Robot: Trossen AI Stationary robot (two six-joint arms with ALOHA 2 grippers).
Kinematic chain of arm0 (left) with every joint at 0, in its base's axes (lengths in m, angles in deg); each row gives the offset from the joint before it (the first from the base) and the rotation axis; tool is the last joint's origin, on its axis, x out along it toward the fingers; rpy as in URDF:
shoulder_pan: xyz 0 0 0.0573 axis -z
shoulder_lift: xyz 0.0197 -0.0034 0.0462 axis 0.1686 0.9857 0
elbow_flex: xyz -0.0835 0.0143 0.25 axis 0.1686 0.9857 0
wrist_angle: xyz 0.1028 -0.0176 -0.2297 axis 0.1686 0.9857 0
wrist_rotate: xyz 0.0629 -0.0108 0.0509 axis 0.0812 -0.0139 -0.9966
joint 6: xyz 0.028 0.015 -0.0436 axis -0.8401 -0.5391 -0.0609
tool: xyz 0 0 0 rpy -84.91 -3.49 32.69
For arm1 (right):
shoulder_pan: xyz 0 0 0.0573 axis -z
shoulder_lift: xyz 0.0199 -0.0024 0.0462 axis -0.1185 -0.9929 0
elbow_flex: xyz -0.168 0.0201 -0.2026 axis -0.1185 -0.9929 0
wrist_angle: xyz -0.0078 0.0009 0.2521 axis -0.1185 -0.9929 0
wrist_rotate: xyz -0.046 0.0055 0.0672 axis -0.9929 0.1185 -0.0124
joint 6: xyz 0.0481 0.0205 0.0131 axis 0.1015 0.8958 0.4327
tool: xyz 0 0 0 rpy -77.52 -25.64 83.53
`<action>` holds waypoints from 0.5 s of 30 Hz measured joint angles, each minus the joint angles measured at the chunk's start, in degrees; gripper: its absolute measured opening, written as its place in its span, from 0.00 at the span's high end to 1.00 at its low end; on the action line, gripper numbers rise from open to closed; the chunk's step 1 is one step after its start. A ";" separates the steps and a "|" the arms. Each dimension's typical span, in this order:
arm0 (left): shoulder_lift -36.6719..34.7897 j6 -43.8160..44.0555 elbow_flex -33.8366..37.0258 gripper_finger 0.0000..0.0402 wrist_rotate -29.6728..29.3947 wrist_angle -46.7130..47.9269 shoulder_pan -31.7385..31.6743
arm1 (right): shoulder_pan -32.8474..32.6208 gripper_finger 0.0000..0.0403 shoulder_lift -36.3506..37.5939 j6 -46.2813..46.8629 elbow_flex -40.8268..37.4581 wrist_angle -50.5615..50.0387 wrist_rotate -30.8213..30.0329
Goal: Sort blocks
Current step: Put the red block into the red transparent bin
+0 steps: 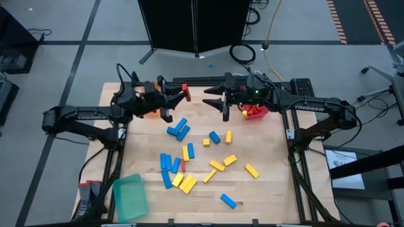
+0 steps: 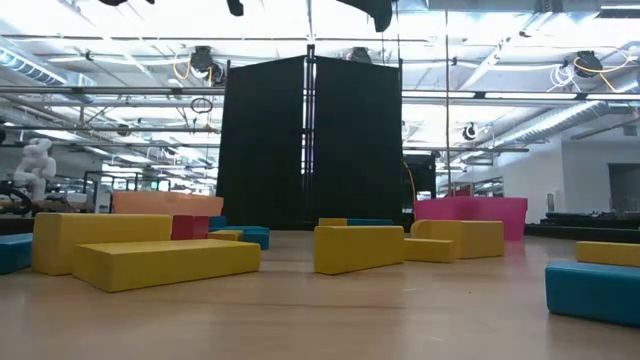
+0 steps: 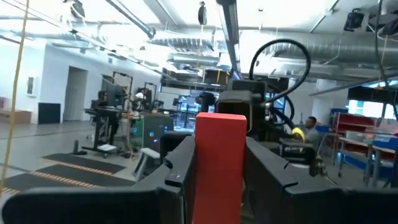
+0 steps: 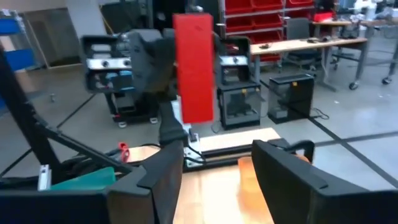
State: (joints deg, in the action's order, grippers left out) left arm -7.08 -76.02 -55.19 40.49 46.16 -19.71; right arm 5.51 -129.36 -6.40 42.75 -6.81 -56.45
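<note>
The left pincer point(image 1: 183, 92) holds a small solid red rectangular block point(image 1: 185, 88) pinched between its fingers, up above the far edge of the wooden bench point(image 1: 265, 189). Facing it just beside, the right pincer point(image 1: 218, 102) stands open and empty. Blue and yellow blocks point(image 1: 184, 151) lie scattered on the bench.

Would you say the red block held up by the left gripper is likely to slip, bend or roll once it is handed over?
The red block looks rigid, with flat faces, so the left gripper probably holds it squarely. Its smooth surface might slip under a loose pinch. Being boxy, it should not roll; set on end, it could tip. The right gripper waits open opposite.
</note>
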 joint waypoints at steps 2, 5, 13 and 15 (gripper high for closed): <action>0.62 -0.02 0.00 0.75 0.00 -0.64 0.20 | -0.02 0.50 0.00 -0.06 0.00 -0.08 0.09; 1.47 -0.02 0.00 0.75 -0.01 -3.13 0.34 | -0.04 0.44 -0.05 -0.06 0.00 -0.47 -0.14; 3.20 -0.04 0.00 0.75 -0.02 -5.35 0.35 | 0.09 0.37 -1.21 1.56 0.00 4.23 -0.36; 3.62 -0.03 0.00 0.75 -0.04 -5.52 0.33 | 0.09 0.37 -2.22 1.97 0.00 5.63 -0.21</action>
State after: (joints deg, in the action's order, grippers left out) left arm -3.46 -76.04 -55.19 40.45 40.64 -19.38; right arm 5.60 -131.58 -4.44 42.75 -1.18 -56.65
